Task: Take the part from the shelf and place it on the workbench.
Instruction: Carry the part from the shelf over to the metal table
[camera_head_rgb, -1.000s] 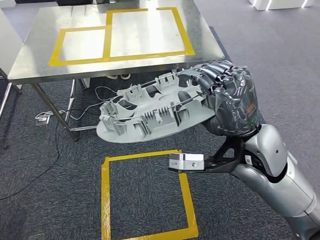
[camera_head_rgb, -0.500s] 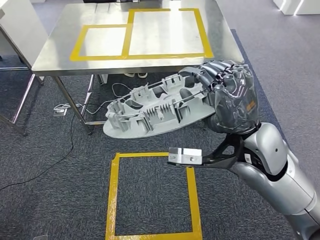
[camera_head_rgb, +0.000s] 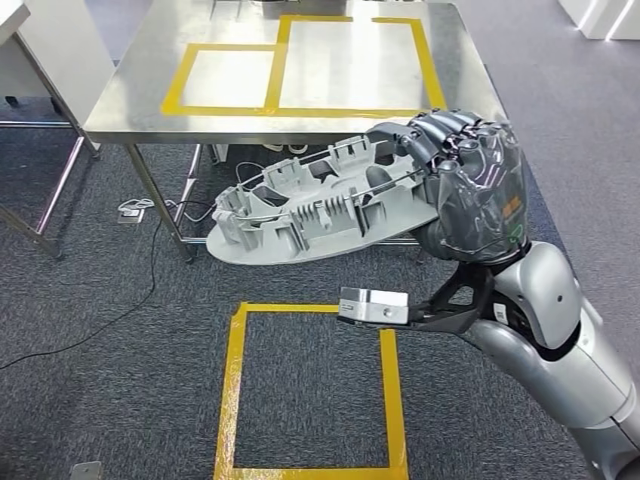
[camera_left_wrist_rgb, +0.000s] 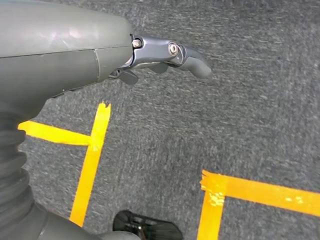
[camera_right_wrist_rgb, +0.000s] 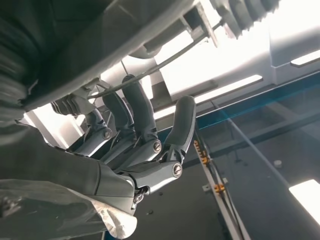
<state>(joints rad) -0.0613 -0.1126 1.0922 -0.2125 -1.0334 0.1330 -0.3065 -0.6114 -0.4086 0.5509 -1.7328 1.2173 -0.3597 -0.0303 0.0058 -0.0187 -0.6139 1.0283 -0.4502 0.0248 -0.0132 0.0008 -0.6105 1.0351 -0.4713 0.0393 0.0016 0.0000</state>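
Note:
The part (camera_head_rgb: 317, 215) is a long grey plastic moulding with ribs and a flat oval base. My right hand (camera_head_rgb: 472, 180) grips its right end and holds it level in the air, above the carpet and just before the workbench's near edge. In the right wrist view the fingers (camera_right_wrist_rgb: 139, 130) curl around the part (camera_right_wrist_rgb: 113, 30). The steel workbench (camera_head_rgb: 151, 90) carries two yellow-taped rectangles (camera_head_rgb: 347, 65). My left hand (camera_left_wrist_rgb: 113, 55) hangs over the carpet, holding nothing, with a finger (camera_left_wrist_rgb: 188, 57) stretched out.
A yellow tape square (camera_head_rgb: 313, 390) marks the grey carpet below the part. Cables and a power strip (camera_head_rgb: 132, 210) lie under the bench by its slanted legs. Another table's corner (camera_head_rgb: 45, 50) stands at the far left.
The whole picture has shifted, so the camera moved: the workbench now sits further right in view. My right hand holds the part the same way as before.

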